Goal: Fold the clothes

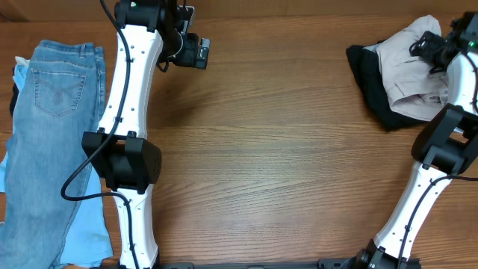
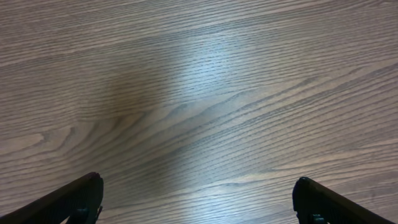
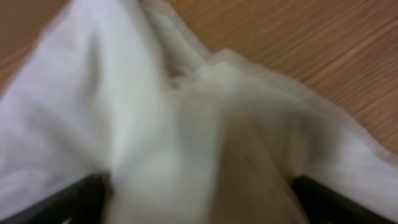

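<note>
The beige shorts (image 1: pixel 407 75) lie crumpled at the far right on top of a black garment (image 1: pixel 371 84). My right gripper (image 1: pixel 432 46) is down on the shorts. In the right wrist view its jaws (image 3: pixel 198 199) stand wide apart with the pale cloth (image 3: pixel 155 112) bunched between them, blurred and very close. Light-blue jeans (image 1: pixel 56 112) lie flat along the left edge. My left gripper (image 1: pixel 196 51) hangs at the far middle-left, open and empty over bare wood (image 2: pixel 199 199).
The wooden table (image 1: pixel 284 149) spans the view. A lighter blue cloth (image 1: pixel 93 224) shows under the jeans at the front left. The left arm's base (image 1: pixel 123 161) stands beside the jeans. The right arm's links (image 1: pixel 448 142) stand near the black garment.
</note>
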You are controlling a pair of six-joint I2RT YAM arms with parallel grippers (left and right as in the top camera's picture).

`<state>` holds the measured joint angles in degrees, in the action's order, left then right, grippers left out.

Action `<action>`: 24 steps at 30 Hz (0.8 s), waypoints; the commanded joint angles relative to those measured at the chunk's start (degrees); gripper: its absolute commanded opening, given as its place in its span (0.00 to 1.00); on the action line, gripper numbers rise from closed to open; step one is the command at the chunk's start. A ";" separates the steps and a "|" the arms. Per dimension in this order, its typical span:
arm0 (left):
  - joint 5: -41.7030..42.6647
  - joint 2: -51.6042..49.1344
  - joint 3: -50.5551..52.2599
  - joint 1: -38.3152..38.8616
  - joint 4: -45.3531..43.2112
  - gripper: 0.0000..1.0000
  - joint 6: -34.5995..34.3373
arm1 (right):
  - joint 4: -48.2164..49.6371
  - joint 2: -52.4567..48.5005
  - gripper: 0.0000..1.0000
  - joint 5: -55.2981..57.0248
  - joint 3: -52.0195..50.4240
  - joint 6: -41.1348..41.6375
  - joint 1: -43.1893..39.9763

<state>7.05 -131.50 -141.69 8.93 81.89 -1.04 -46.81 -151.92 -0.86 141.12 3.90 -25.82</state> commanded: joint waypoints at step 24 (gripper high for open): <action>-0.81 3.89 -2.84 0.04 2.27 1.00 1.27 | -45.75 2.67 0.16 -2.14 8.39 0.85 5.25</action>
<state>6.63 -129.64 -142.89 8.93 84.20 -1.04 -95.11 -149.73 -7.73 153.64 4.78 -20.32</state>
